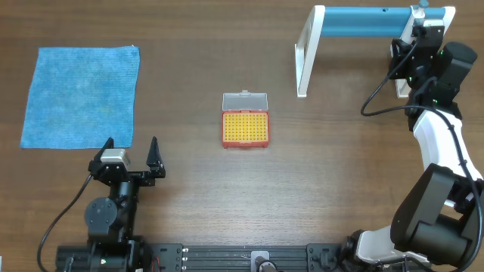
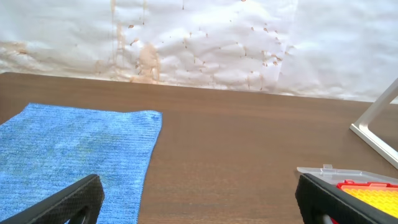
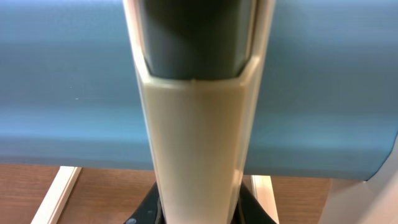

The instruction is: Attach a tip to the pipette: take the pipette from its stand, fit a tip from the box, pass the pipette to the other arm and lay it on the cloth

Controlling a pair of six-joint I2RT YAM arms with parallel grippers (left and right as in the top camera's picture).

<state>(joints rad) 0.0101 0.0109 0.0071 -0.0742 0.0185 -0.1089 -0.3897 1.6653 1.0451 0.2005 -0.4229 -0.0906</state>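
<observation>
**Hand-to-pipette geometry at the pick-up, read from the arm bases outward.** Nearest the bases, the left hand (image 1: pixel 131 145) sits well above the worktop (image 1: pixel 227 204) with its jaws spread wide and nothing between them. The cloth (image 1: pixel 79 97) lies just beyond it. Toward the middle stands the tip box (image 1: pixel 245 128), lid thrown back and the yellow tip rack exposed, well apart from both hands.

At the far right corner is the stand (image 1: pixel 304 57), a white frame carrying a horizontal blue bar (image 1: pixel 355 23). The right hand (image 1: pixel 420 38) is up against the right end of that bar. In the right wrist view the pipette (image 3: pixel 193 137) lies straight ahead of this hand, very close, between it and the bar.

The pipette's long axis is upright and crosses the bar at a right angle. The dark section is uppermost and the cream body runs down toward the worktop. Neither end is seen, so the tip cone is only presumed to point downward. The right hand already pinches the body.

The right arm is plainly the nearer one. The left is far off across the worktop. The coming lift probably has to follow the upright axis to clear the bar.
</observation>
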